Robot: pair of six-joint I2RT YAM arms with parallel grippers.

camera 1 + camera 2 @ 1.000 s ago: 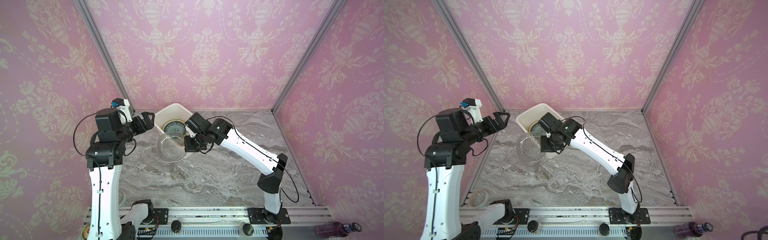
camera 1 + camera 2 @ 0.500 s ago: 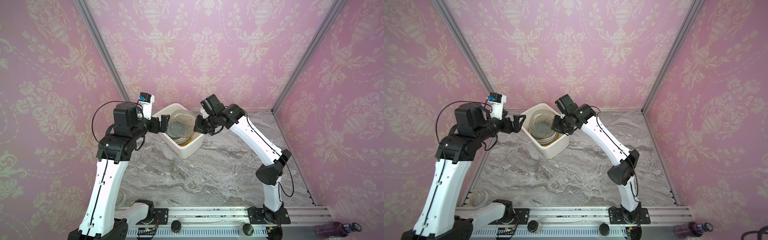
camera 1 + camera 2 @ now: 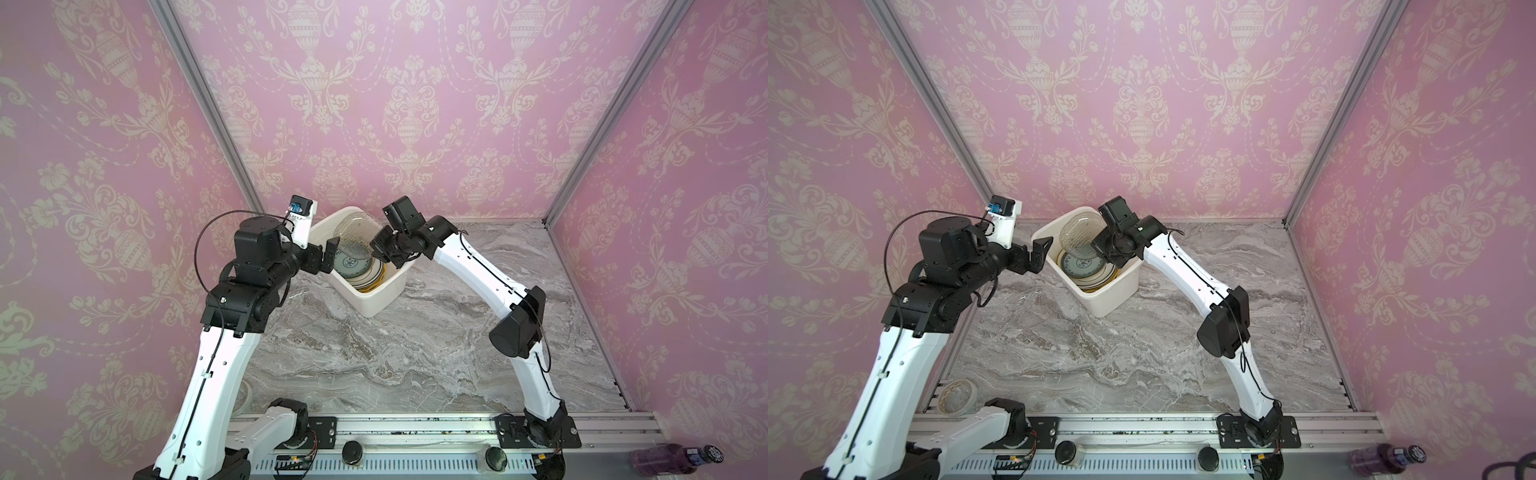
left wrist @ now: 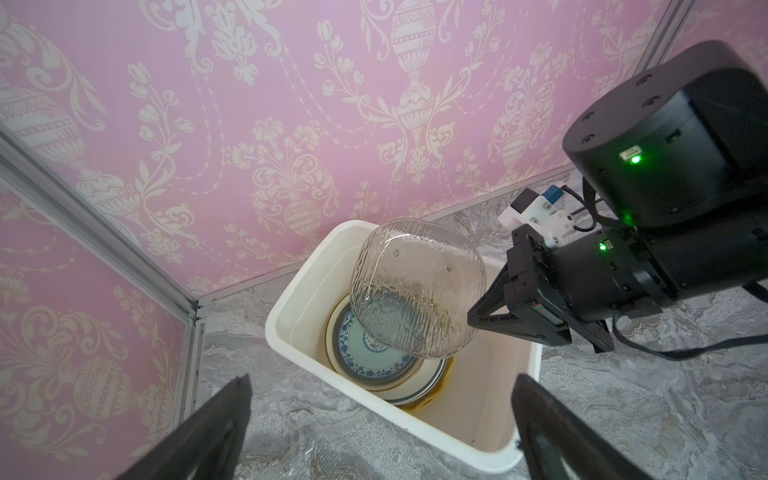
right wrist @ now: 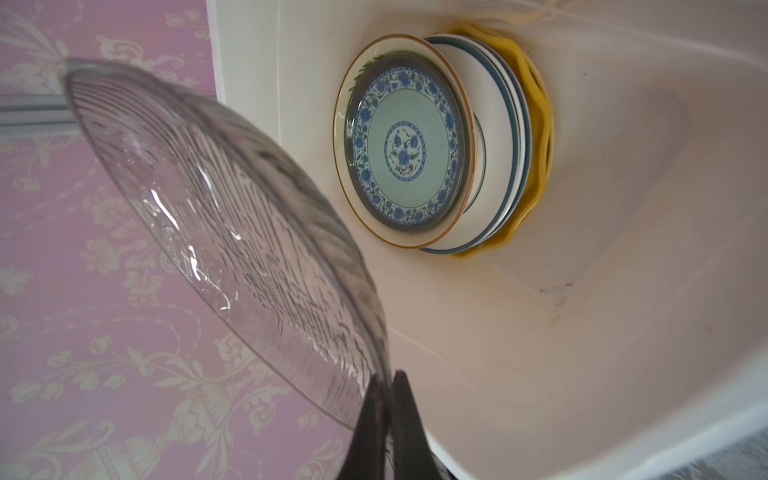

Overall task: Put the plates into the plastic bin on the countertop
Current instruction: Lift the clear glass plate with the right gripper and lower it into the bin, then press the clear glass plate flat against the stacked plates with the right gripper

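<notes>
The right claw (image 5: 385,384) is pinched tight on the rim of a clear glass plate (image 5: 232,232), its two dark fingers (image 5: 368,419) pressed to either face of the ribbed glass with almost no gap between them. In both top views the right claw (image 3: 376,249) reaches in from the far right side of the plastic bin (image 3: 374,301) and holds the clear glass plate (image 3: 356,235) steeply tilted over the bin's opening, with its upper edge toward the back wall.

The right wrist view shows the plate apart from the stack of plates (image 5: 498,137) lying in the bottom of the bin. A teal patterned plate (image 5: 405,153) is on top, white dark-rimmed ones lie under it, and a scalloped yellow plate (image 5: 540,137) is lowest.

The left claw (image 4: 380,378) is spread as wide as it goes and holds nothing. Its two fingers (image 4: 216,424) frame the near side of the bin in the left wrist view. In a top view it sits just beside the bin's left rim (image 3: 1040,253); I cannot tell whether it touches the rim.

The bin stands on the desk (image 3: 415,353) near the back left corner. A second clear plate (image 3: 1034,309) lies flat on the desk, just beside the bin on the left
</notes>
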